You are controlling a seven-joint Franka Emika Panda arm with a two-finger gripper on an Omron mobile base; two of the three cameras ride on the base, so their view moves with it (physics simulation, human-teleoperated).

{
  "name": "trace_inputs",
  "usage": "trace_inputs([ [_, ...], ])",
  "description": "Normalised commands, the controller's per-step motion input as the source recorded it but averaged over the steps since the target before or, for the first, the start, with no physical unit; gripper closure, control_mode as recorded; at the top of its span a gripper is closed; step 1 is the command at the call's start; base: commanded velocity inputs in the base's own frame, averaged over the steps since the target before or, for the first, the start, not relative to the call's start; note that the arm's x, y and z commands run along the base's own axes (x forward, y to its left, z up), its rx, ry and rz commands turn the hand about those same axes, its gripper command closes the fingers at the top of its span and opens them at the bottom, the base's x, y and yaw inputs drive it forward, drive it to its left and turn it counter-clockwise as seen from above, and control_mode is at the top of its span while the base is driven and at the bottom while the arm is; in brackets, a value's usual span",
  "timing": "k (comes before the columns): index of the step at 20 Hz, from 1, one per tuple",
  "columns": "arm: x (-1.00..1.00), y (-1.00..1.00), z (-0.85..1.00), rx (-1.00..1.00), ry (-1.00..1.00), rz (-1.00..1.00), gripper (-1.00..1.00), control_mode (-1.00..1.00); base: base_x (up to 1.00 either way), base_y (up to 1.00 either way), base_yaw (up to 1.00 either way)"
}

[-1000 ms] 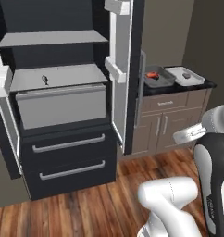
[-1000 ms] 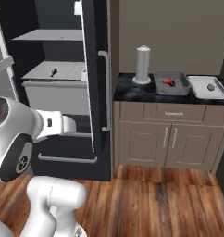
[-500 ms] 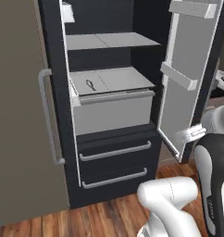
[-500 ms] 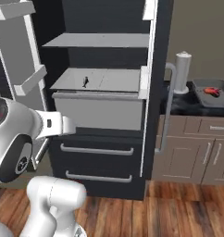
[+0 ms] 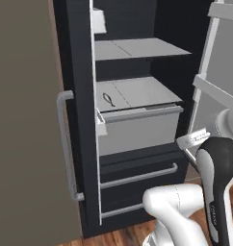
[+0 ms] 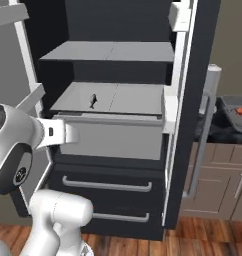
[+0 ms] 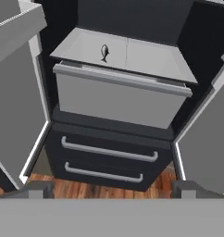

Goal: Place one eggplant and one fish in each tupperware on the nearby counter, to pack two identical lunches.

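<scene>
A wide-open, empty gripper [image 7: 112,190] faces an open fridge with two dark drawers [image 7: 107,159] low down, a grey bin [image 7: 118,99] above them, and a small dark fish [image 7: 104,52] lying on the shelf [image 7: 146,60] behind.
</scene>
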Motion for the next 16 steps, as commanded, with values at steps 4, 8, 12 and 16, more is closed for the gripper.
trace_inputs([
  [4,0.0,0.0,0.0,0.0,0.0,0.0,-1.0,1.0,0.28,-0.42,0.02],
  [8,0.0,0.0,0.0,0.0,0.0,0.0,-1.0,1.0,0.51,0.04,0.08],
  [12,0.0,0.0,0.0,0.0,0.0,0.0,-1.0,1.0,0.79,0.27,0.13],
  [16,0.0,0.0,0.0,0.0,0.0,0.0,-1.0,1.0,0.82,0.02,0.16],
])
